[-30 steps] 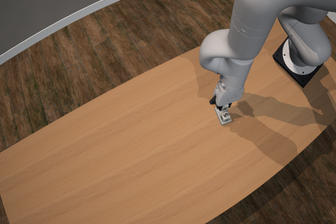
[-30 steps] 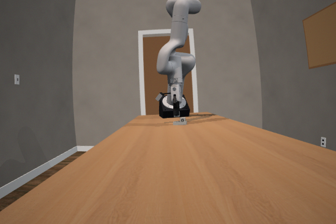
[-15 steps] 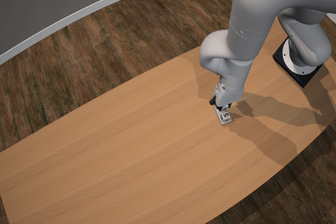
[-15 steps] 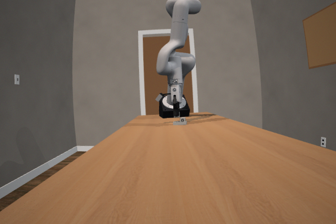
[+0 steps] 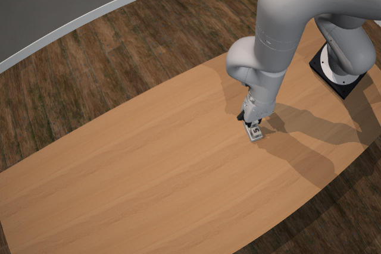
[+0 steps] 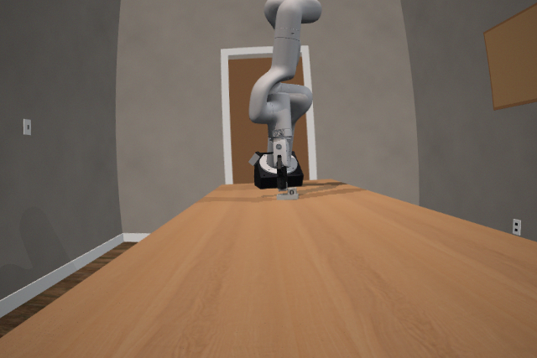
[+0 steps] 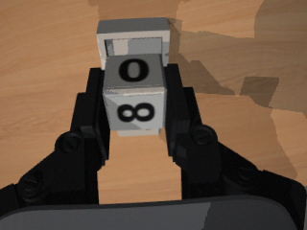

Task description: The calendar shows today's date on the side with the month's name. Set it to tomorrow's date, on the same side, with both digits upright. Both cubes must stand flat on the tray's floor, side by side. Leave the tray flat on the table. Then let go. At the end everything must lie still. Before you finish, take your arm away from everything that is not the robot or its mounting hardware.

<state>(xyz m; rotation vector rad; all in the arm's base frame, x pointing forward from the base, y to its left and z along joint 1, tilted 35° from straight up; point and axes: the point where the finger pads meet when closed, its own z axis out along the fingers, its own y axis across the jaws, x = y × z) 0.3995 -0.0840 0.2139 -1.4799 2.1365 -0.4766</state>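
In the wrist view my gripper (image 7: pixel 135 85) is shut on a grey date cube (image 7: pixel 134 90). The cube shows a 0 on its upper face and an 8 on the face towards the camera. Just beyond it lies the small grey tray (image 7: pixel 133 27) (image 5: pixel 258 138) (image 6: pixel 282 197). In the top view my gripper (image 5: pixel 251 124) points down at the tray, and a cube face with a 5 (image 5: pixel 255 130) shows right under the fingers. In the exterior view my gripper (image 6: pixel 282 181) is edge-on, and a cube with a round digit (image 6: pixel 292 192) stands in the tray to its right. The month's name is too small to read.
The tray sits on a long wooden table (image 5: pixel 153 168) (image 6: pixel 303 280), close to the arm's black base (image 5: pixel 341 86) (image 6: pixel 264 179). The arm's shadow falls to the right of the tray. A wooden floor surrounds the table.
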